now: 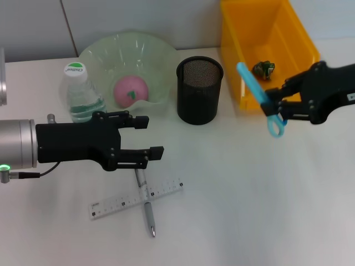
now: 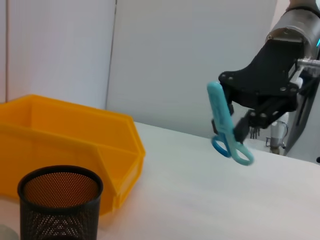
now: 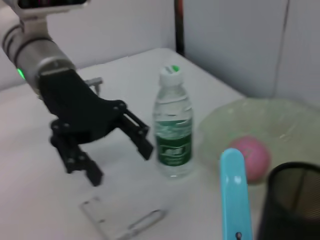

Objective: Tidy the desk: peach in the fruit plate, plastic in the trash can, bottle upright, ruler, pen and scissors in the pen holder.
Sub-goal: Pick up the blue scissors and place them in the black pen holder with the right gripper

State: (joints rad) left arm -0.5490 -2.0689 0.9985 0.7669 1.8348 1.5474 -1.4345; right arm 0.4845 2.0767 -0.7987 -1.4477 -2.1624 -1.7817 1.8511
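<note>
Scissors [image 1: 260, 94] clamped in right gripper [image 1: 275, 106], raised beside pen holder [image 1: 199, 90]. Left gripper [image 1: 148, 137] hovering over ruler [image 1: 136, 198], jaws apart. Next: carry across, lower handle-down into holder.

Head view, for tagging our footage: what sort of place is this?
Likely a lab desk mock-up: a white table against plain wall panels, with staged desk items like a mesh pen holder and ruler.
</note>
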